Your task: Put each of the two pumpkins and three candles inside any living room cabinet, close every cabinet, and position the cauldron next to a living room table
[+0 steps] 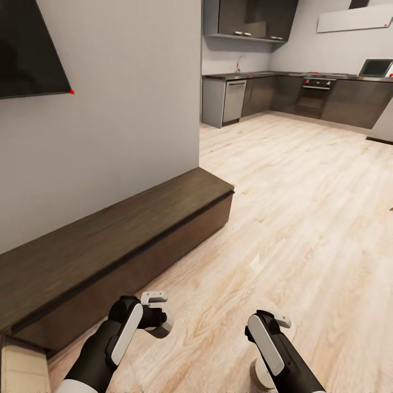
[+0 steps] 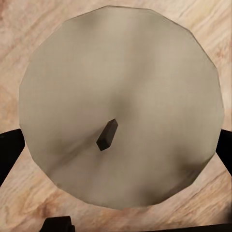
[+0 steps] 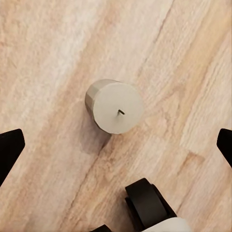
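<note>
Pale wood plank floor [image 1: 305, 218] running to a far dark-grey kitchen [image 1: 327, 95]; grey wall [image 1: 125, 109] at left, black screen [image 1: 27, 49] mounted on it.

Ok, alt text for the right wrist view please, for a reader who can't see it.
A short tan candle with a tiny dark wick stands upright on the light wooden floor, seen from above. It sits between the right gripper's spread dark fingertips, untouched.
</note>
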You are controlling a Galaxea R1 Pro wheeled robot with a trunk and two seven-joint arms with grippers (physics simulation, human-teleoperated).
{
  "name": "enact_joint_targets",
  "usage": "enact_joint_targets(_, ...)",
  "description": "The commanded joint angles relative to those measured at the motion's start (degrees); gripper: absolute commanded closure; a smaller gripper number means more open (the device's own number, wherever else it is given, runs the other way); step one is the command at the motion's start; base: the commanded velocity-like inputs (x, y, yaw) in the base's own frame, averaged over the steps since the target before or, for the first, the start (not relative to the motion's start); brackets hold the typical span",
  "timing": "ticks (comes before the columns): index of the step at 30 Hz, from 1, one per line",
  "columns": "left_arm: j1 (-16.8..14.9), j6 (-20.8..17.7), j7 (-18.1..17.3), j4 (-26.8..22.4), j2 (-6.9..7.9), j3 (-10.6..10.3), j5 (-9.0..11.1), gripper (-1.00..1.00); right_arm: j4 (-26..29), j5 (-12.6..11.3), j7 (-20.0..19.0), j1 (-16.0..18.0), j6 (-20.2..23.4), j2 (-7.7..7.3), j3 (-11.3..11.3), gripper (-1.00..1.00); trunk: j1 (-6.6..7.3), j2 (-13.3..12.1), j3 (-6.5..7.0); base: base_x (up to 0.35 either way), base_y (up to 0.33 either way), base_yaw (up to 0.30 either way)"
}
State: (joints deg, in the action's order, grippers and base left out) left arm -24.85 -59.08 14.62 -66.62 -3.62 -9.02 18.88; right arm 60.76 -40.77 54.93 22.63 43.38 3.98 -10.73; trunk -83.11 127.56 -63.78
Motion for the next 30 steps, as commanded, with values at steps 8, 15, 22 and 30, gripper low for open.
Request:
enact_joint_targets(8, 0.0, -0.2, 0.6, -0.1, -0.01, -0.1, 0.6, 1.0, 0.1, -0.5, 0.5, 0.0, 0.2, -0.02, 0.0, -1.0, -1.75, 3.2, -1.49, -0.11, -0.11, 0.0)
enact_joint_targets(15, 0.0, -0.2, 0.6, -0.2, -0.16, -0.1, 0.6, 1.0, 0.2, -0.5, 0.5, 0.0, 0.2, -0.02, 0.0, -1.0, -3.29, 6.1, -2.74, -0.021, -0.025, 0.0)
enact_joint_targets(22, 0.1, -0.2, 0.6, -2.0, -0.16, -0.1, 0.6, 1.0, 0.7, -0.5, 0.5, 0.1, 0.1, 0.09, 0.1, -1.0, -4.83, 8.9, -4.0, 0.0, -0.001, 0.0)
enact_joint_targets(30, 0.2, -0.2, 0.6, -3.9, -0.16, 0.0, 0.6, 1.0, -5.1, -0.6, -8.9, 7.5, -2.5, -3.43, 0.1, -1.0, -6.58, 12.1, -5.44, 0.0, 0.0, 0.0)
